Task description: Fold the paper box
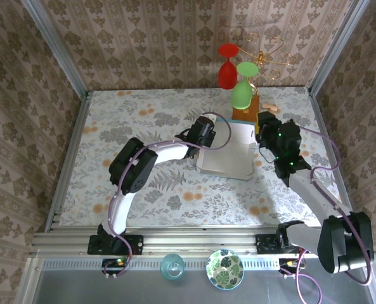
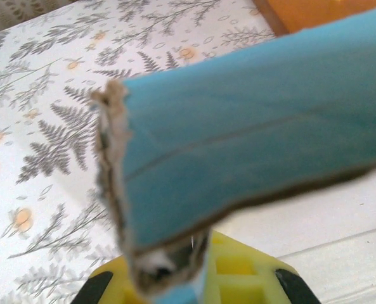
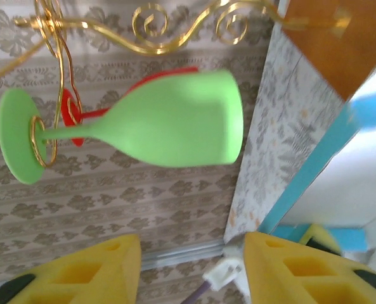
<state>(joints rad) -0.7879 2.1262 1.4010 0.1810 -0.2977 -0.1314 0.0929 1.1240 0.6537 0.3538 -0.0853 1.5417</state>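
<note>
The paper box lies white side up on the flowered table, right of centre. My left gripper is at its left edge. In the left wrist view a sky-blue flap stands raised close to the camera, its frayed corner pinched between the yellow fingers of my left gripper. My right gripper hovers at the box's right edge. My right gripper is open, with wallpaper and a cable showing between its fingers. The box's blue rim runs beside the right finger.
A brown-orange block stands just behind the box. A green glass and a red glass hang from a gold wire stand above it. A patterned bowl and a clear cup sit below the near rail.
</note>
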